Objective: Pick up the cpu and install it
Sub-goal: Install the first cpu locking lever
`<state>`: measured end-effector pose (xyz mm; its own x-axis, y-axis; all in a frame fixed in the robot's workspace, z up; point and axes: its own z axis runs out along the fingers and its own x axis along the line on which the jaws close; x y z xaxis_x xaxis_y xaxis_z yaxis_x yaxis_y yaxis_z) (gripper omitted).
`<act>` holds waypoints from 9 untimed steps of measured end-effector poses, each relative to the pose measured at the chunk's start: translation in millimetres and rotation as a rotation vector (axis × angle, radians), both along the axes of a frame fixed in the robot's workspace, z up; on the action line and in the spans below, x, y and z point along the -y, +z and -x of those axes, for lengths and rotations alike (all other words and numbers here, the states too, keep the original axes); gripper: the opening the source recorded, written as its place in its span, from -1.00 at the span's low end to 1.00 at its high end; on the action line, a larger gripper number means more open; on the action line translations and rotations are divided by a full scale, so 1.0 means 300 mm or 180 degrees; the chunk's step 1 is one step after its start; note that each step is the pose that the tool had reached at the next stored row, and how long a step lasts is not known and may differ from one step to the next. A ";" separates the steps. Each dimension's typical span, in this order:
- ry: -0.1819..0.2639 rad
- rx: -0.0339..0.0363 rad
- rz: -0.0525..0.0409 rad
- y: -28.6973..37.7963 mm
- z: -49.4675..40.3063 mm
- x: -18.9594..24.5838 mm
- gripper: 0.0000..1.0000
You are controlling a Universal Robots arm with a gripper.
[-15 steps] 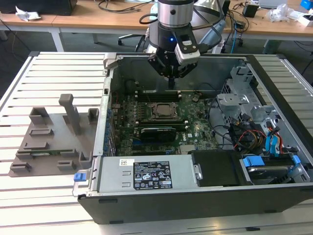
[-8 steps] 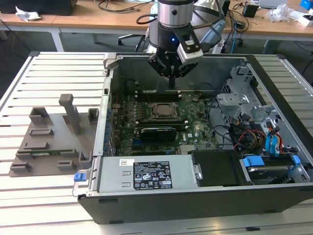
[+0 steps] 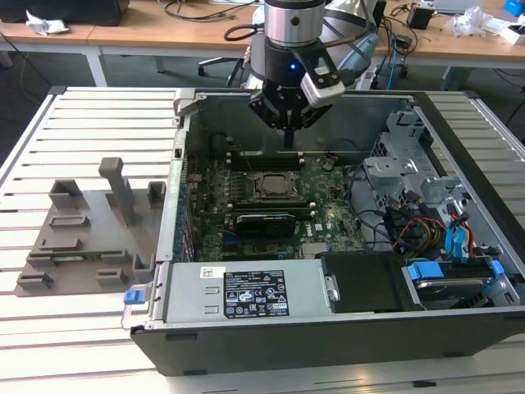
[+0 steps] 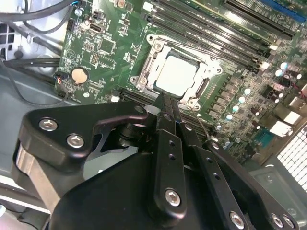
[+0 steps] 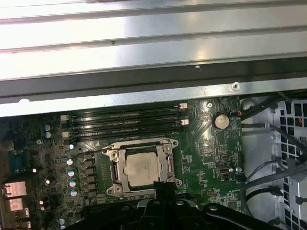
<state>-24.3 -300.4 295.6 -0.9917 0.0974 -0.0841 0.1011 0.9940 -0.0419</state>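
The cpu (image 3: pixel 271 185), a pale silvery square chip, lies flat inside the metal socket frame (image 3: pixel 271 174) on the green motherboard (image 3: pixel 332 215). Both wrist views show it seated in the frame: cpu (image 4: pixel 176 74), cpu (image 5: pixel 141 170). My gripper (image 3: pixel 289 138) hangs above the board, a little behind the socket toward the case's back wall. Its black fingers (image 4: pixel 166 108) are pressed together with nothing between them. In the first wrist view my gripper (image 5: pixel 163 188) reaches just to the socket's edge.
The motherboard sits in an open black computer case (image 3: pixel 328 341) on a slatted white table (image 3: pixel 82 131). A power supply (image 3: pixel 246 291) fills the front, with drive cages and cables (image 3: pixel 426 213) on the exterior view's right. A grey fixture (image 3: pixel 90 234) stands at the left. Memory slots (image 5: pixel 124 125) run beside the socket.
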 end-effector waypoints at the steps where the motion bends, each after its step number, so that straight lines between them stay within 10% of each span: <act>1: 0.0037 0.0000 0.0000 0.000 0.000 0.000 -0.79; 6: 0.0229 -0.0004 -0.0001 0.000 0.000 0.000 -0.79; 9: 0.0270 -0.0112 -0.0016 -0.001 -0.002 0.000 -0.79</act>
